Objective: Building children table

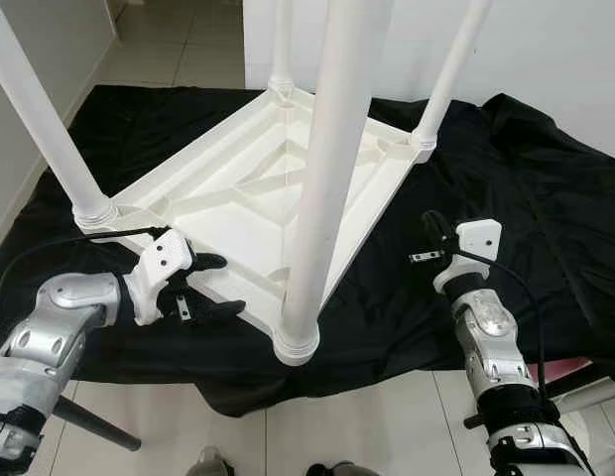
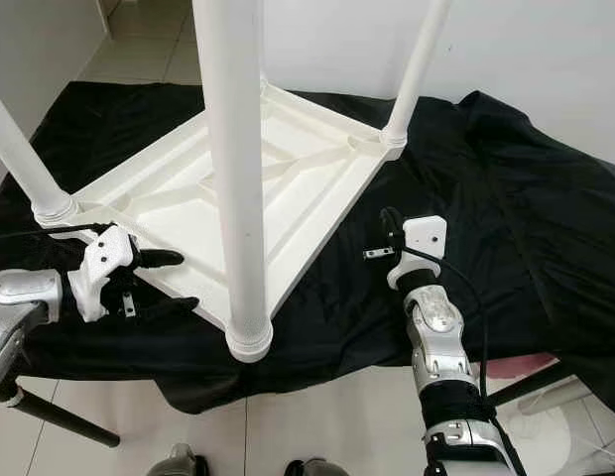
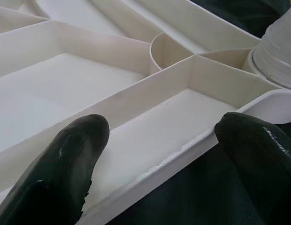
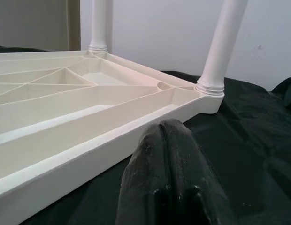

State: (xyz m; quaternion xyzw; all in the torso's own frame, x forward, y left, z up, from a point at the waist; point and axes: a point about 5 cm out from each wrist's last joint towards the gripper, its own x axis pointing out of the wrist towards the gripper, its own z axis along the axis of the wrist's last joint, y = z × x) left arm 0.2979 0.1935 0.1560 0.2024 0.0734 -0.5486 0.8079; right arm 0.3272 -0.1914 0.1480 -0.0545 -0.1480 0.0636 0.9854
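The white plastic table (image 1: 278, 188) lies upside down on a black cloth (image 1: 526, 188) spread over a raised work table, with its ribbed underside facing up so that the leg sockets are accessible. All four legs stand seated in their corner sockets: the near leg (image 1: 332, 169) at about 6 o'clock from the tabletop centre, the left leg (image 1: 35, 119) at about 9 o'clock, the right leg (image 1: 451, 69) at about 2 o'clock, and the far leg (image 1: 281, 45) at about 12 o'clock. The cloth presumably protects the tabletop face from the work table's surface. The left gripper (image 1: 210, 286) sits at the near-left edge of the tabletop, at about 8 o'clock; its fingers (image 3: 65, 164) are spread apart, one over the ribbed interior and one outside the rim (image 3: 183, 154), straddling the edge without clamping it, probably to take hold of it for steadying or turning the table over. The right gripper (image 1: 433, 230) holds position just off the right edge at about 4 o'clock, apart from the table; its fingers (image 4: 169, 173) are pressed together with nothing between them. The moulded compartments (image 3: 56, 89) between the ribs of the underside are empty. With every leg fitted, assembly appears nearly complete; righting the table looks like the remaining step.
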